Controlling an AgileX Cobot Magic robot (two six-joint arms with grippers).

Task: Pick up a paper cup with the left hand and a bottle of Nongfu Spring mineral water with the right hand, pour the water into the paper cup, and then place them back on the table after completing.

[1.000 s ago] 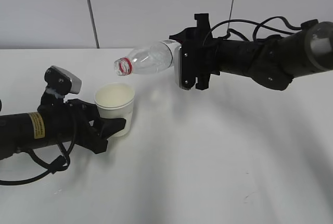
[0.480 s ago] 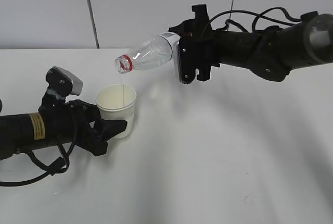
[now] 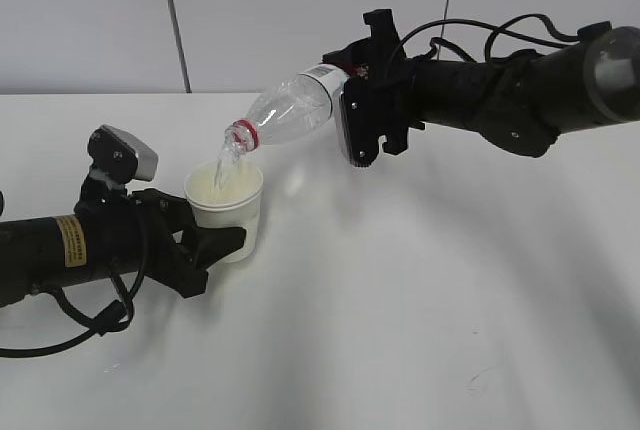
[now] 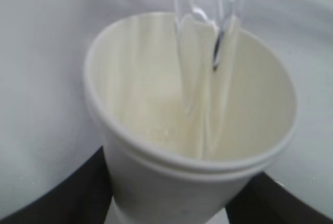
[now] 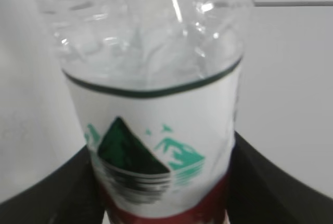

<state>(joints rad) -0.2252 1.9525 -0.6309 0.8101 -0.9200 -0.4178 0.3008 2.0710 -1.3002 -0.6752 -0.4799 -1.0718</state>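
My left gripper (image 3: 215,245) is shut on a white paper cup (image 3: 224,210), which stands upright low over the white table (image 3: 400,300). In the left wrist view the cup (image 4: 171,182) fills the frame between the black fingers (image 4: 57,193). My right gripper (image 3: 355,115) is shut on a clear Nongfu Spring bottle (image 3: 290,110), tilted mouth-down to the left with its red neck ring over the cup. Clear water (image 3: 225,160) streams from the mouth into the cup; the stream also shows in the left wrist view (image 4: 200,78). The bottle's label (image 5: 156,140) shows in the right wrist view.
A grey wall with a dark vertical seam (image 3: 175,20) stands behind the table. Black cables (image 3: 90,320) loop under the left arm. The table stretches bare to the front and right.
The right gripper has tipped the bottle further, mouth lower toward the cup. The thin trickle of half a second ago is now a fuller stream. The left arm and cup have hardly moved.
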